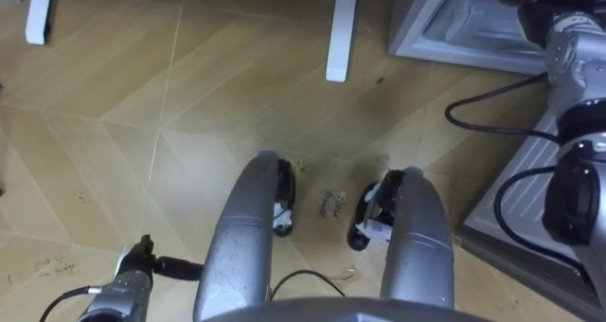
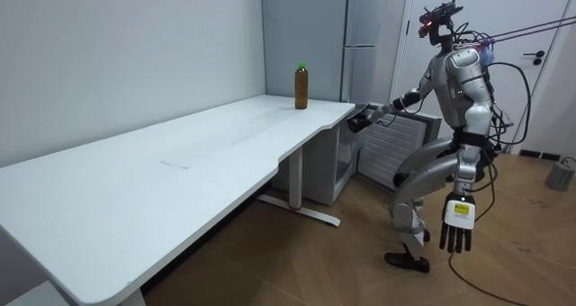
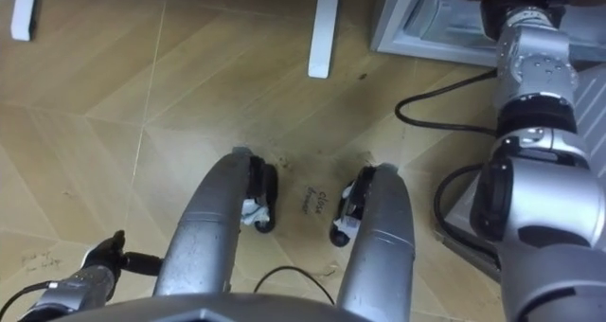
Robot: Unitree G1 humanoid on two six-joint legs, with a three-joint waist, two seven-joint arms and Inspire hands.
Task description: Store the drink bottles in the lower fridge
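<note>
We stand at the open lower fridge [image 1: 445,28], right hand [image 2: 364,120] reaching toward it, most likely gripping something, left hand [image 2: 456,225] hanging with straight fingers; next we probably must fetch the bottle [image 2: 301,85] from the table [image 2: 180,162].

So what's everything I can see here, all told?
table: one, white, along the wall at the room view's left
bottle: one, brown with green cap, upright on the table's far corner
fridge: one, grey, past the table's far end, lower compartment open
container: one, small, grey, on the floor at the room view's right
floor: one, light brown wood
left hand: one, dark, open, hanging at the robot's side
right hand: one, dark, held out towards the open fridge
</note>
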